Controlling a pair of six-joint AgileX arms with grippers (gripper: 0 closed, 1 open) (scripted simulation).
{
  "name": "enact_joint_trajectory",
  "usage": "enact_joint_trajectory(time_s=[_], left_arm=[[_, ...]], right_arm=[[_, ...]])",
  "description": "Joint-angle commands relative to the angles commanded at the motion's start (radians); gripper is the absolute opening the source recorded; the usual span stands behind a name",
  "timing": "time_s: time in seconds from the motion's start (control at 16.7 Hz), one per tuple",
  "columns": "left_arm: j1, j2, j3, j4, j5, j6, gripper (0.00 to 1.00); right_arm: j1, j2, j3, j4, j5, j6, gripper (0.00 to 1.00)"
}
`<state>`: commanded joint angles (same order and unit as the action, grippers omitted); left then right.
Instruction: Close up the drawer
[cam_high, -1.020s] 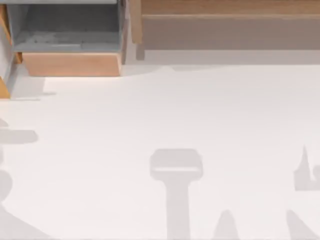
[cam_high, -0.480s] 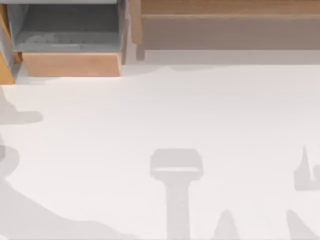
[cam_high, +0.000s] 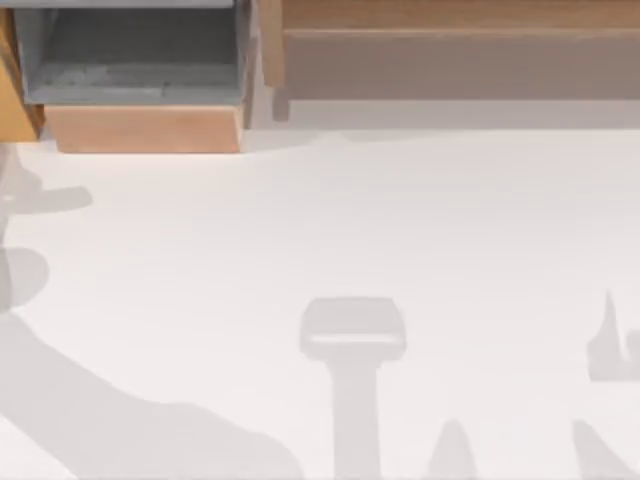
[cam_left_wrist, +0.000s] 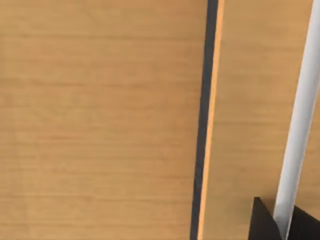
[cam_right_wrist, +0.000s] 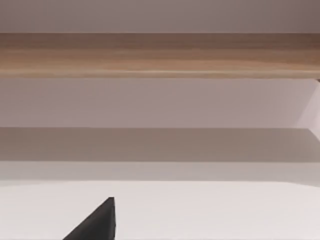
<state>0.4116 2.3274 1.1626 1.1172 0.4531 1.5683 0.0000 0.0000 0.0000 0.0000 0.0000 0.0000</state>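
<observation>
the drawer (cam_high: 143, 128) stands open at the table's (cam_high: 400, 230) far left, the wide unit (cam_high: 455, 62) to its right.

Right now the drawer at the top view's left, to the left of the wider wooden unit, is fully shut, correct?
Not shut. The top view shows the drawer still partly out, its orange wood front at the far left edge. It does sit left of the wider wooden unit.

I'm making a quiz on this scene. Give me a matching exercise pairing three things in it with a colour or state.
Things:
1. drawer
2. wide unit
3. table

Descriptions:
A. white, crossed by grey shadows
B. partly open, orange wood front, at the far left edge
C. grey-brown face, at the top view's upper right

Pairs: 1-B, 2-C, 3-A
</observation>
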Motion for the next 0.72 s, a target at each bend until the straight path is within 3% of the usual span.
enact_joint_trajectory(time_s=[0.48,0.72], left_arm=[[-0.021,0.033,0.09,-0.041,-0.022,0.002,0.0],[-0.021,0.033,0.09,-0.041,-0.022,0.002,0.3]], right_arm=[[0.0,0.0,0.0,0.0,0.0,0.0,1.0],[0.0,0.0,0.0,0.0,0.0,0.0,1.0]])
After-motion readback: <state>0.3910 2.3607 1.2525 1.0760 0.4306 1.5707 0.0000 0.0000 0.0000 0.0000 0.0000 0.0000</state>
